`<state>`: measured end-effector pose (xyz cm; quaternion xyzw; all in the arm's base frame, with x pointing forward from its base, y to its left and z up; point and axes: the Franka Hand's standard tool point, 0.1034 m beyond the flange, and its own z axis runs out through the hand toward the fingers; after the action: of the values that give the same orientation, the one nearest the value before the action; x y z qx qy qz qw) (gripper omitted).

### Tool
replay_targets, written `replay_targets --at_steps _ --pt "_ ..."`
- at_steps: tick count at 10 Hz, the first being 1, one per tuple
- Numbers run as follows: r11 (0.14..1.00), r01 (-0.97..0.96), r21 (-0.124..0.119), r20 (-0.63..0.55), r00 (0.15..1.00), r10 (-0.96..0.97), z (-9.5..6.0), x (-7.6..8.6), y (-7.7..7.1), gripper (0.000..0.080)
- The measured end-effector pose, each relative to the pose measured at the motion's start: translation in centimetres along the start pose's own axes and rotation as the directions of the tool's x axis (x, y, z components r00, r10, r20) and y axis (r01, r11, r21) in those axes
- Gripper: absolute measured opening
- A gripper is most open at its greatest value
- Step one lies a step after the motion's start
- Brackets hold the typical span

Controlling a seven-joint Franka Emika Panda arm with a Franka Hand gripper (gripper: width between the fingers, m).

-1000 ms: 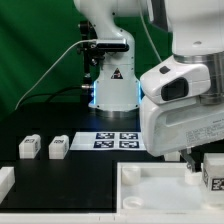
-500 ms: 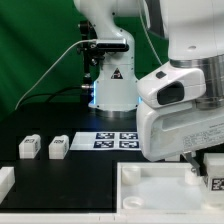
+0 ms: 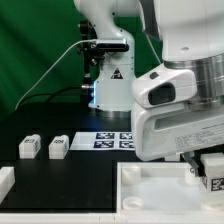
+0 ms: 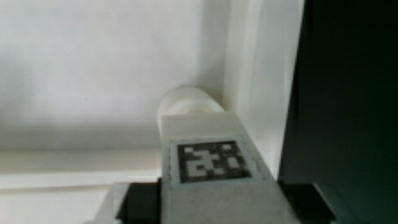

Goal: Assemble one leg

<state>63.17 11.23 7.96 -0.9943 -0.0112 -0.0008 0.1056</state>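
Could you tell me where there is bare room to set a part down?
Free: the black table between the loose legs and the white tray-like part, and the tray's floor toward the exterior view's left. Crowded: its corner at that view's right, where the gripper holds the leg.

The leg [image 4: 205, 140] is showing as smooth white plastic with a faint sheen, its printed marker looking flat and matt, and the tray-like part [image 4: 89, 80] is reading as the same smooth off-white plastic. In the exterior view the arm's casing [image 3: 185, 125] is gleaming as glossy white plastic (highlights are sitting along its rounded edges), while the table [image 3: 60, 175] is looking dull, black and matt. The backdrop [image 3: 30, 50] is hanging like green cloth, and the marker board [image 3: 115, 140] is appearing as thin matt white sheet.
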Motion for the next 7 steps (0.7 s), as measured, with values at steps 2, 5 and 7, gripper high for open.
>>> replay_targets --at_steps 2,5,7 --pt "0.954 -0.296 0.046 -0.071 0.952 0.299 0.01 -0.43 0.08 0.0298" --pt "0.693 -0.710 0.121 -0.016 0.697 0.717 0.13 -0.68 -0.07 0.0299" --pt "0.560 -0.819 0.124 0.006 0.565 0.825 0.22 -0.72 -0.12 0.0300"
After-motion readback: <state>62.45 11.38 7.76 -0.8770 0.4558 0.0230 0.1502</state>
